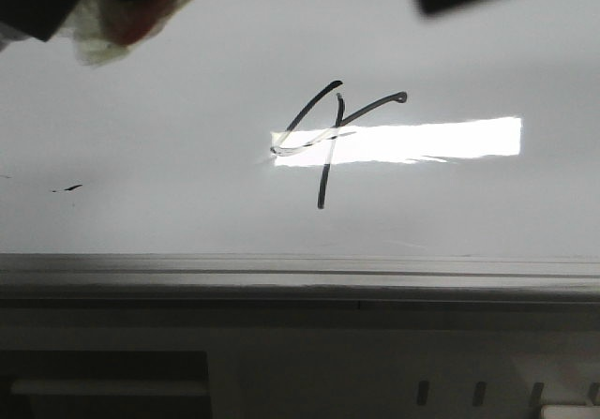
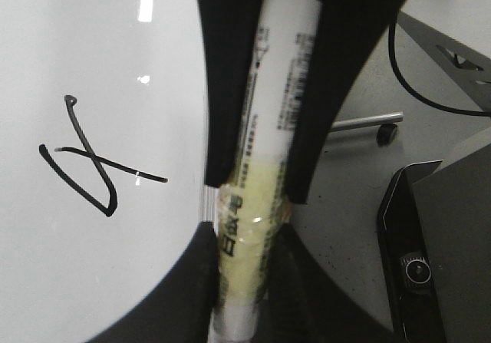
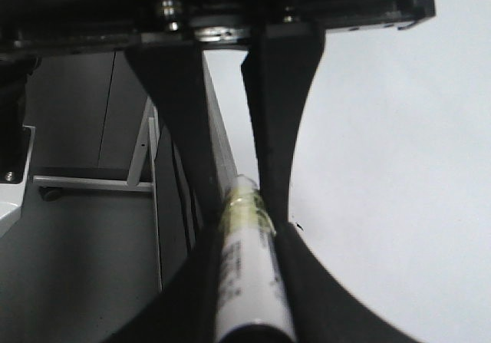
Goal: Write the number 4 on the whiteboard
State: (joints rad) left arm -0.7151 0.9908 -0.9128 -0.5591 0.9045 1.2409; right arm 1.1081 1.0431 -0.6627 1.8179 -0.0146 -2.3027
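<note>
The number 4 (image 1: 328, 142) stands in thin black strokes in the middle of the whiteboard (image 1: 141, 157), partly crossed by a bright light reflection (image 1: 422, 140). In the left wrist view the number 4 (image 2: 84, 159) lies off to one side of my left gripper (image 2: 245, 258), which is shut on a white marker (image 2: 280, 74) wrapped in yellowish tape. My right gripper (image 3: 247, 297) is shut on the same white marker (image 3: 244, 235) beside the whiteboard's (image 3: 383, 166) edge. The marker's tip is hidden. In the front view only dark arm parts and a piece of the taped marker show along the top edge.
A grey metal edge rail (image 1: 300, 274) runs along the board's near side. A tiny black smudge (image 1: 70, 188) marks the board at the left. Beyond the board's edge are the floor, a black device (image 2: 418, 266), a cable and a metal stand (image 3: 146, 151).
</note>
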